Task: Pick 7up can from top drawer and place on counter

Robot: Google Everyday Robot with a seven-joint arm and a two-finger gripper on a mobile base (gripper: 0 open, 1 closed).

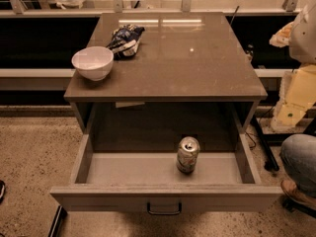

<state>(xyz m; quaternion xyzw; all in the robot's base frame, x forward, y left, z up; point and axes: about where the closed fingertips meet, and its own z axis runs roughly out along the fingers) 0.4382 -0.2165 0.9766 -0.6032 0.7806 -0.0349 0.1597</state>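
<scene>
The 7up can (188, 154) stands upright in the open top drawer (123, 169), right of centre, just below the counter's (197, 58) front edge. The gripper is open. Coming down past that edge it could clip the slab or tip the light can; the white bowl (93, 62) crowds the front-left corner.

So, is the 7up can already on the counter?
No: the 7up can stands upright in the open top drawer, the counter bears a bowl and snack bag, and the gripper is open.
</scene>
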